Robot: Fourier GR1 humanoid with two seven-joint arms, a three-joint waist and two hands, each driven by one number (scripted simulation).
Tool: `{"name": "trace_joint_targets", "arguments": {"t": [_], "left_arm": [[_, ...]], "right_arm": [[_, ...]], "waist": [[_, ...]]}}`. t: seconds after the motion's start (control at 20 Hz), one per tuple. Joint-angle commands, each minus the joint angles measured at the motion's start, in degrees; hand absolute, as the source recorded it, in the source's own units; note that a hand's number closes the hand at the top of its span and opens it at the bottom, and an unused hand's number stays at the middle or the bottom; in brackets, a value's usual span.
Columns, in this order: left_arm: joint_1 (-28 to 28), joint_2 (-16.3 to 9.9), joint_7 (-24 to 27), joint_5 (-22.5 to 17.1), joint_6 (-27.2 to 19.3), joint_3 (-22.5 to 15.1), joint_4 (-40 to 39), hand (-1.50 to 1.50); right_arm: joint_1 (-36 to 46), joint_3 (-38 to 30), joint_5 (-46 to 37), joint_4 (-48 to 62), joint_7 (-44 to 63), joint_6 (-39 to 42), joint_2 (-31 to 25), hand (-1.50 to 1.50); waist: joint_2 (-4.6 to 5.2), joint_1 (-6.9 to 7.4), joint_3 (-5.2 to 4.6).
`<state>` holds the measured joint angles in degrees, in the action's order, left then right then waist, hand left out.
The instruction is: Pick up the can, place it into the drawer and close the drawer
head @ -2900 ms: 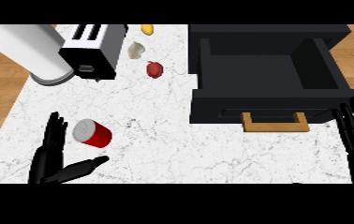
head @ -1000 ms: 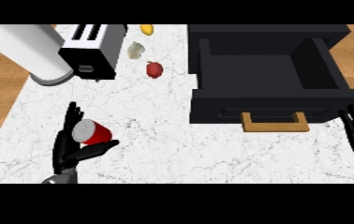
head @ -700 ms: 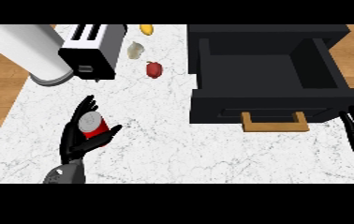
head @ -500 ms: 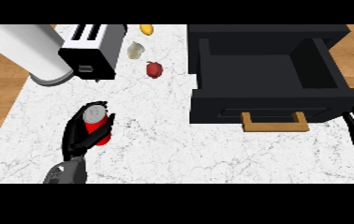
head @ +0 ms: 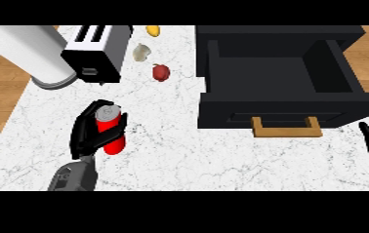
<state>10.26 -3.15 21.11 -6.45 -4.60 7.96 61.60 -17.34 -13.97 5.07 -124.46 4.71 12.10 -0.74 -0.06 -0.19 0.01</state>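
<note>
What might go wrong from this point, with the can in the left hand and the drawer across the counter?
The left hand grips the red can far from the open drawer. On the way across, the can might clip the drawer's front wall, which stands between them. The red fruit lies close to that path and may get knocked. The right hand barely shows at the edge, so closing by the handle looks unprepared.
</note>
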Motion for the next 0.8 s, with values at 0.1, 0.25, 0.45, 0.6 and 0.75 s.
{"name": "trace_joint_targets", "arguments": {"t": [0.1, 0.25, 0.45, 0.6, 0.75], "left_arm": [[-0.3, -3.4, 0.5, -2.4, 4.9, 1.2, 0.6, 1.50], [4.9, -3.5, 5.0, -2.0, 4.6, 2.8, -7.3, 1.50], [0.1, -2.2, -6.3, -1.3, 2.6, -2.3, 10.2, 1.50], [3.9, -1.1, -10.7, 0.1, 1.5, -5.0, 11.4, 1.50], [7.3, -1.2, -12.0, 2.0, -0.5, -5.6, 12.6, 1.50]], "right_arm": [[-0.2, -2.1, 3.4, -4.1, 2.6, 1.7, -1.2, -1.50], [0.2, -4.2, 4.5, 1.4, -0.5, 3.0, -1.3, -1.50], [-4.4, -3.1, 2.7, -0.7, -4.1, 3.9, 0.7, -1.50], [-1.2, -0.2, 0.4, -1.1, -0.6, -0.4, 0.7, -1.50], [0.9, -2.8, 2.6, 0.4, 0.3, 0.8, 0.2, -1.50]], "waist": [[0.02, -0.08, -0.02], [0.11, -0.28, -0.02], [-0.09, 0.00, 0.03], [-0.03, 0.03, 0.01], [0.00, -0.05, 0.00]]}}
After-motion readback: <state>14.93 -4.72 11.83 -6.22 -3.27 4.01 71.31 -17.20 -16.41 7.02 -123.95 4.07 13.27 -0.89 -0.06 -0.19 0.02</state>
